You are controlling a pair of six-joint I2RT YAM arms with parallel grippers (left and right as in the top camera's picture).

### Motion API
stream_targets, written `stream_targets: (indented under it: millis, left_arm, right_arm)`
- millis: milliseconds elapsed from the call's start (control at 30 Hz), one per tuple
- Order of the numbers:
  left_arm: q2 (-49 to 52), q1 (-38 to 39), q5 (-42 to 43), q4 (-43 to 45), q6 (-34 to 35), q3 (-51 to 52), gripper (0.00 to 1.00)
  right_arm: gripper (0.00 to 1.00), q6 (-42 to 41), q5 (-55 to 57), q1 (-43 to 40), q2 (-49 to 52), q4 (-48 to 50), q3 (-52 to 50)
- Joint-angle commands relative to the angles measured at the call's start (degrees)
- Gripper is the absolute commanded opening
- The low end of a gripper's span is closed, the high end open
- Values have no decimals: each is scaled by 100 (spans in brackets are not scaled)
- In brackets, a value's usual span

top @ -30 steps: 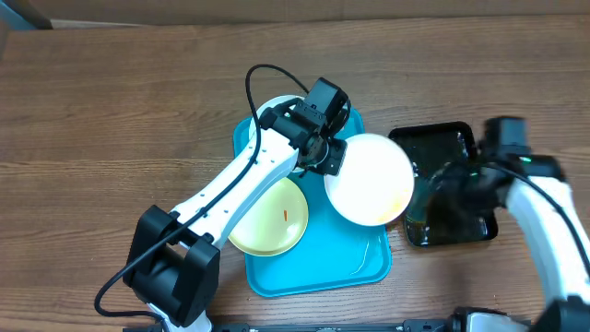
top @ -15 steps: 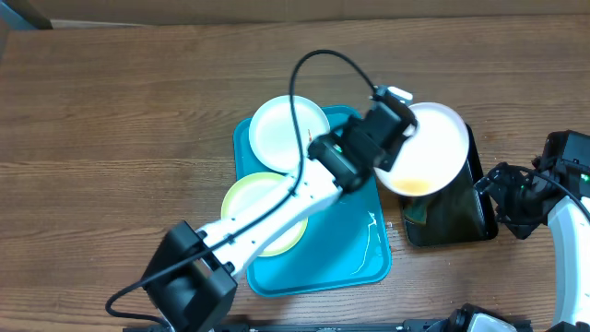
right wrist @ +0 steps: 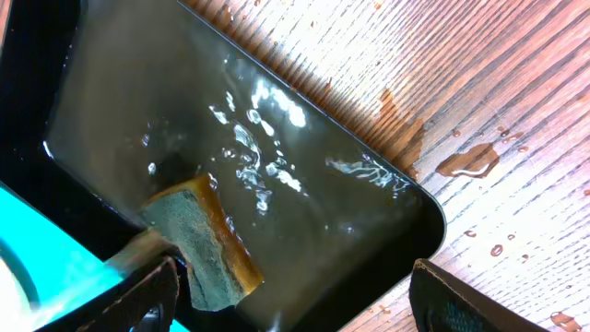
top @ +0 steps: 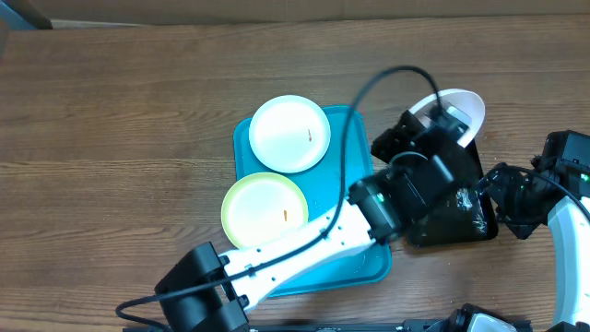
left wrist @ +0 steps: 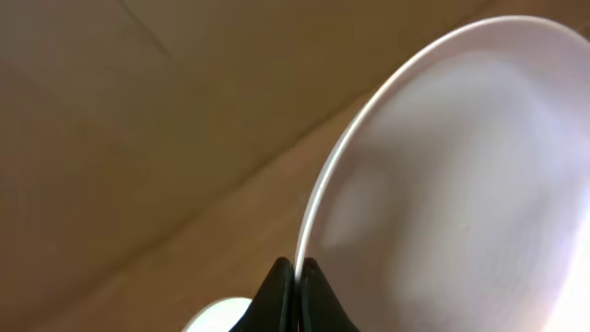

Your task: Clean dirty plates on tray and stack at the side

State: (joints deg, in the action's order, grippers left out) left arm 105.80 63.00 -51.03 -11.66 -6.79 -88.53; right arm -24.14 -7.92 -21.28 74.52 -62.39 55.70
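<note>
My left gripper (top: 431,127) is shut on the rim of a white plate (top: 461,108) and holds it tilted on edge above the far end of the black tray (top: 441,231). In the left wrist view its closed fingertips (left wrist: 297,269) pinch that plate's rim (left wrist: 442,184). On the turquoise tray (top: 323,254) lie a white plate (top: 289,134) and a yellow-green rimmed plate (top: 265,210), each with an orange speck. My right gripper (top: 489,195) is open and empty at the black tray's right side; in the right wrist view it (right wrist: 295,295) hovers beside a sponge (right wrist: 207,244).
The black tray (right wrist: 433,217) holds water and the green-and-yellow sponge. Water drops lie on the wooden table (right wrist: 470,161) beside it. The left arm stretches across the turquoise tray's right half. A corner of the turquoise tray (right wrist: 37,249) shows in the right wrist view.
The left arm has carried the white plate rightward from above the turquoise tray to above the black tray and tipped it on edge. The right arm drew back right, then stayed.
</note>
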Motion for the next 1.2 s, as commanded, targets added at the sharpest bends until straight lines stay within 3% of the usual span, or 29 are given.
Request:
stream_targets:
  millis: [0,367,467,533,600,700,800,833,867,933,967,1033,1100,1167]
  left_arm:
    - [70,87,-745,240,-846,-153,4]
    - [140,120,-782,455,-1480,-153,4]
    - [140,173,-625,507,-1349,-153,4]
    - [166,201,-848,605,-1919,-153,4]
    - [166,179,-1373,855,-1652,-153,4]
    - [166,188,-1421,839,-1786,-153,4]
    - [166,210,-1215,793,-1375,-153,4]
    - [168,240,-890,588,-1803,-153,4]
    - [168,236,-1115,682,-1969,-153,4]
    - [166,184,-1641,938,-1241,-153,4]
    - [166,186,-1488,852,-1093,-153,4]
    - [166,184,-1322,750,-1517,-153,4]
    - [142,157,-1440,756,-811,-153,4]
    - [136,195,-1067,525,-798,-153,4]
  right_arm:
    - [82,63,39,-7,-52,26,52]
    - [82,63,39,-7,-52,7,52]
    - [82,87,37,-7,-52,-4,52]
    - [81,90,37,-7,-52,-4,50]
    - [81,149,37,-7,-52,-17,52]
    - [82,153,37,-7,-52,-35,50]
    - [82,153,37,-7,-52,-33,52]
    - [81,153,37,-7,-52,-31,50]
    - [81,173,37,-7,-52,-35,50]
    - [82,192,39,-7,-52,-55,52]
    - [81,192,37,-7,-52,-57,52]
    - [81,192,37,-7,-52,-55,50]
    - [81,195,39,-7,-52,-59,52]
    - [81,192,37,-7,-52,-46,52]
